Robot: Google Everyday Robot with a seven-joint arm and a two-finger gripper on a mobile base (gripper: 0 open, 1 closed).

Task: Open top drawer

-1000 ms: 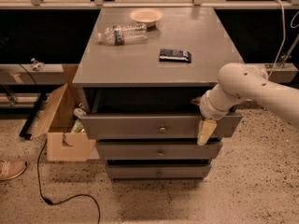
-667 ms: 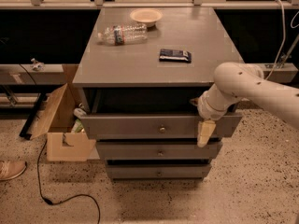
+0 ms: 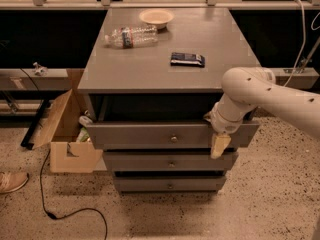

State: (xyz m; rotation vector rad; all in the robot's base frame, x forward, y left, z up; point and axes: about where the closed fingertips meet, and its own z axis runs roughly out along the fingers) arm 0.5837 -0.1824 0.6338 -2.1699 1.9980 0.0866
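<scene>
The top drawer (image 3: 150,134) is a wide grey front with a small round metal knob (image 3: 173,139) at its centre. It stands pulled out from the grey cabinet, with a dark gap above it. Two narrower drawer fronts (image 3: 170,161) sit below it. My white arm comes in from the right, and my gripper (image 3: 219,143) is at the drawer's right end, over its top edge, with a tan finger (image 3: 218,146) hanging down in front of the drawer face.
On the cabinet top (image 3: 150,64) lie a plastic bottle (image 3: 131,36), a shallow bowl (image 3: 156,17) and a dark packet (image 3: 187,59). An open cardboard box (image 3: 65,134) stands on the floor to the left, with a black cable (image 3: 60,211) and a shoe (image 3: 11,181).
The arm has shifted slightly left; the drawer and the gripper stay about where they were.
</scene>
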